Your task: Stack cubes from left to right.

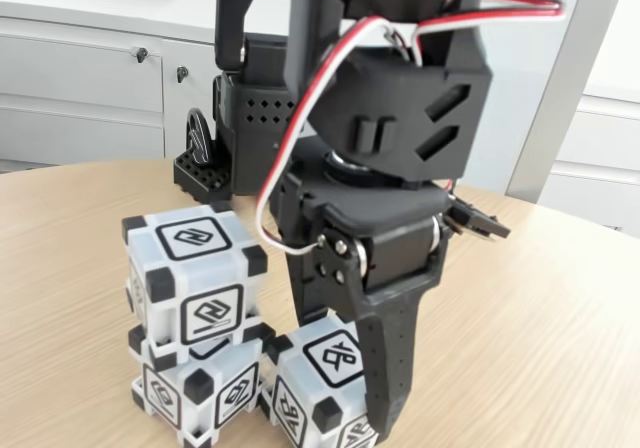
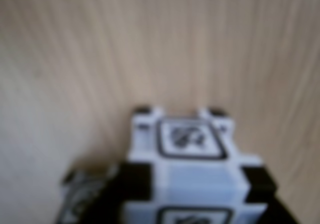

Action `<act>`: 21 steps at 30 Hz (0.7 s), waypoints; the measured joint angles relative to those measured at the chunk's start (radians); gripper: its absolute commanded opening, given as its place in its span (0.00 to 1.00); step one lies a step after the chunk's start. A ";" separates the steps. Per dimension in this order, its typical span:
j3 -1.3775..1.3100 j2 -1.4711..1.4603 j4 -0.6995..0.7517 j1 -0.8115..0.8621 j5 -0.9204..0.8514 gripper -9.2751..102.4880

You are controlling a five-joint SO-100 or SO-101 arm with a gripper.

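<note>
Two white cubes with black corners stand stacked at the lower left of the fixed view, the upper cube sitting slightly askew on the lower cube. A third cube rests on the table just right of the stack. My gripper straddles this third cube. One black finger presses its right side, and the other comes down behind its left side. In the wrist view the third cube is blurred and very close at the bottom edge.
The wooden table stretches open to the right and behind. The arm's black base and a perforated black block stand at the back. White cabinets line the wall beyond.
</note>
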 measured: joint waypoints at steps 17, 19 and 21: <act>0.000 0.020 0.000 -0.002 0.040 0.25; 0.003 0.054 0.000 0.000 0.052 0.25; 0.003 0.103 0.000 0.002 0.066 0.26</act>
